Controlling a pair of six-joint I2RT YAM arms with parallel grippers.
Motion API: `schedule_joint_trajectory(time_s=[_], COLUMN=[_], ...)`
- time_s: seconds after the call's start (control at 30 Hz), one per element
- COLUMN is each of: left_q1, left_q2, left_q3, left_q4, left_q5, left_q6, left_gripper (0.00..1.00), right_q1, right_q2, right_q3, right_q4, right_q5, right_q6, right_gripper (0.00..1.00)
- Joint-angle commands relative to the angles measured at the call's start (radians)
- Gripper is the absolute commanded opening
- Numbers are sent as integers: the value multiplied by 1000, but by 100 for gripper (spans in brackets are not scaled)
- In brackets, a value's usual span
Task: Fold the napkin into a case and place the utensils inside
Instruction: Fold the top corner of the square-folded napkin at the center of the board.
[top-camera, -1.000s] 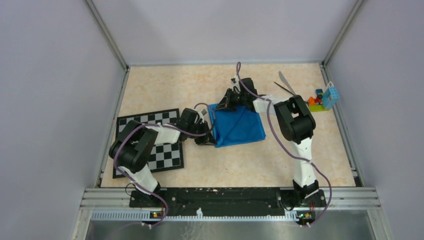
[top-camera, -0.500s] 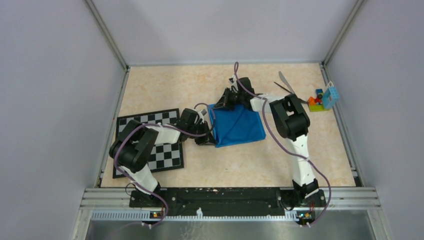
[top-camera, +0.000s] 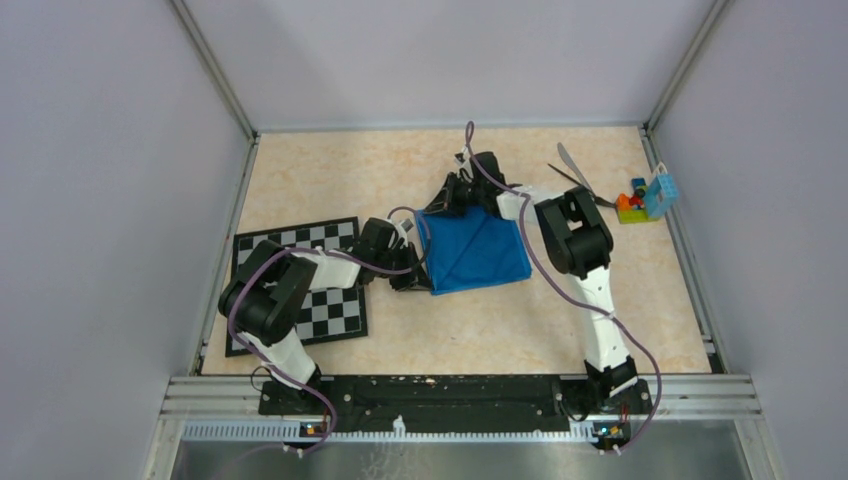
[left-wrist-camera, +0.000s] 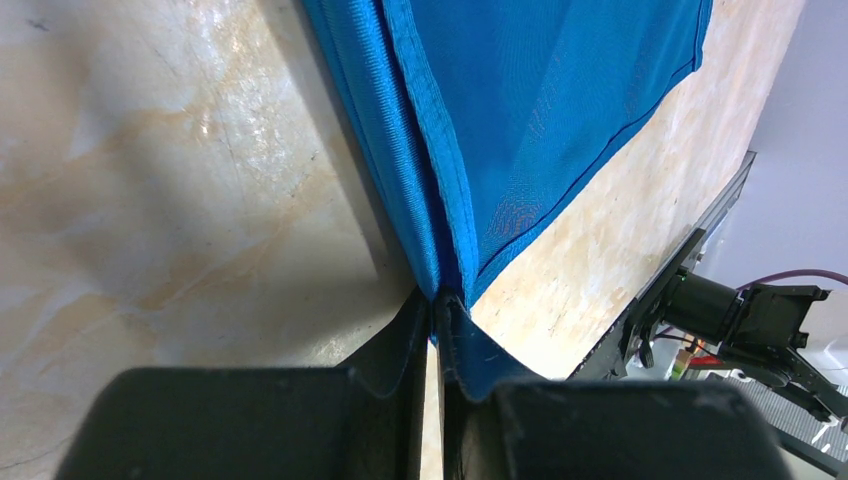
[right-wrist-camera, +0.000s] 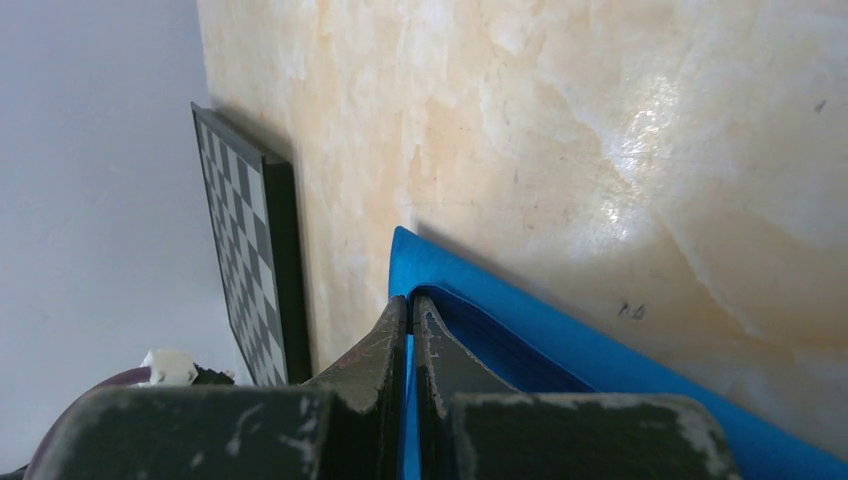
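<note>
Leftmost, a black-and-white chessboard (top-camera: 300, 300) lies on the table (top-camera: 480, 330) under the left arm. Just right of it, the left claw (left-wrist-camera: 437, 300) is clenched on the near left edge of the napkin (top-camera: 478, 252), a shiny blue cloth lying partly folded mid-table. The right claw (right-wrist-camera: 410, 305) pinches its far left corner, clamped tight. The cloth looks light, limp and slippery, so hems and corners are likely the safest holds. Farther right, the utensils (top-camera: 566, 158) lie well apart from the cloth, beside colourful toy blocks (top-camera: 640, 200); nothing seems to block the fold.
</note>
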Motion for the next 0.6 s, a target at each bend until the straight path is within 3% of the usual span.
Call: schedule_joint_trajectory(time_s=[0.0,0.37,0.57], left_q1=[-5,-5,-4], left_q2=[15,14,-13], left_q3=[-33,-28,-30], left_q4=[-42,-48,-73], left_q5=[-51,-58,-84], left_q6=[29,33,28], left_gripper=[12,12,19], right_q1=[8,8,7], right_q2=[22,49,41], right_q3=[59,95,146], right_q4=[11,-17,-63], right_q5=[-15,-27,-70], right_q6=[-6,-27,-42], right_gripper=[0,2,22])
